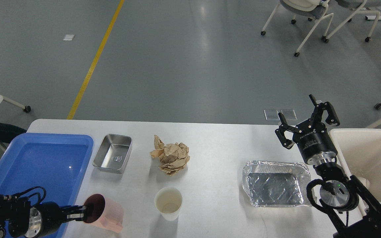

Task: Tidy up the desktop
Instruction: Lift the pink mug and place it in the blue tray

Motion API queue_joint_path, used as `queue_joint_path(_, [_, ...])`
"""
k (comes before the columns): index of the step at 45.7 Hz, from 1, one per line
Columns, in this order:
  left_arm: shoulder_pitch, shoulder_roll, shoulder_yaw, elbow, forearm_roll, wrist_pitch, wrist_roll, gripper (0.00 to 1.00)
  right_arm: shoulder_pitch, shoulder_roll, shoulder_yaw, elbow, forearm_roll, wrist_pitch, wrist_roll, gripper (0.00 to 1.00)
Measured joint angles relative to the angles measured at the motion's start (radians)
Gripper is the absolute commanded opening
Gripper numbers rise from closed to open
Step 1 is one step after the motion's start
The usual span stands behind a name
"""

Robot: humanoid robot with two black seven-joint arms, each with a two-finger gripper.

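Note:
The white desktop (217,145) carries a crumpled brown paper ball (171,158), a white paper cup (168,202), a small steel tin (113,157), a foil tray (275,183) and a pink mug (103,213). My left gripper (82,213) at the bottom left is shut on the pink mug's rim; the mug is tilted with its mouth toward the gripper. My right gripper (308,120) is open and empty, above the table's far right, behind the foil tray.
A blue plastic tray (18,158) lies at the left end of the desktop. A cream-white bin (369,155) stands past the right end. Office chairs (313,16) stand on the floor far behind.

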Motion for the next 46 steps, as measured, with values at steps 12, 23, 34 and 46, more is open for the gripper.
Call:
queue_joint_path(12, [-0.096,0.15,-0.067,-0.064,-0.014,-0.181,-0.085,0.0,0.001,0.006,-0.003,0.0,0.0,-0.001,0.0,1.0])
queue_joint_path(23, [-0.147,0.359,-0.306,-0.117,-0.037,-0.397,-0.113,0.01,0.003,0.006,-0.007,0.007,0.001,-0.004,0.0,1.0])
queue_joint_path(34, [-0.152,0.496,-0.465,-0.129,-0.065,-0.535,-0.114,0.01,0.003,0.005,-0.012,0.018,0.001,-0.006,0.0,1.0])
queue_joint_path(46, [-0.118,0.503,-0.373,-0.102,-0.07,-0.459,-0.108,0.01,-0.003,0.0,-0.012,0.024,0.002,-0.005,0.0,1.0])
